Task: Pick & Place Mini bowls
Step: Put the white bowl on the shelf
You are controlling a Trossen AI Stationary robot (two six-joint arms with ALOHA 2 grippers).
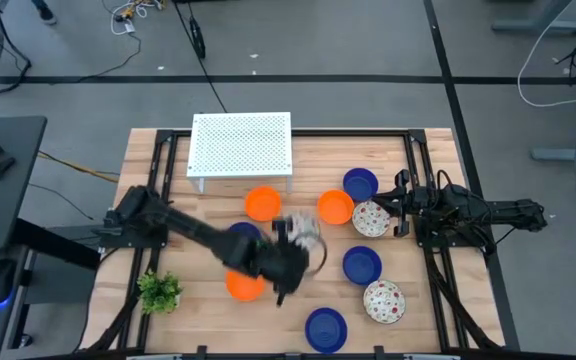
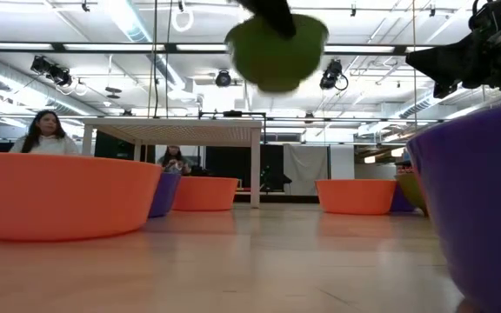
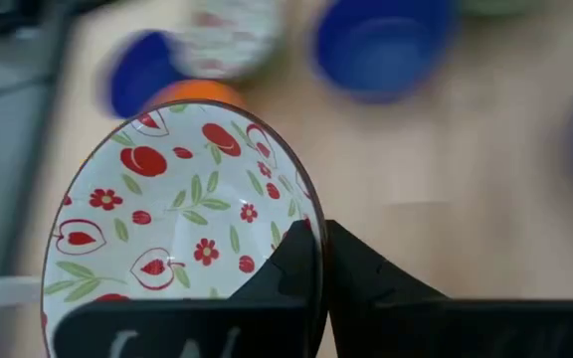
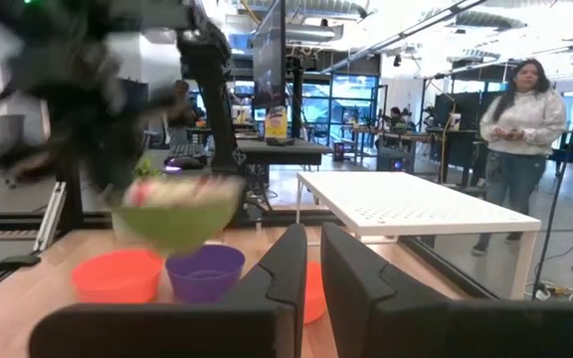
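Left tool [image 3: 311, 259]: mine, pinching the rim of a small round white floral-print bowl [image 3: 177, 214], lifted at frame centre.
Handling: light, stiff, slippery, chippable; rim grip suits.
Right tool [image 4: 306, 264]: parked right, fingers nearly together, holding nothing.

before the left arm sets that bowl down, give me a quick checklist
1. Left hand pinches the rim of the patterned bowl: ok.
2. Bowl lifted off the table, seen in the low view: ok.
3. Bowl level: not ok, it looks tilted.
4. Bare wood among the nearby bowls for a landing spot: ok.
5. Right hand parked at the table's right side, away from the carry: ok.
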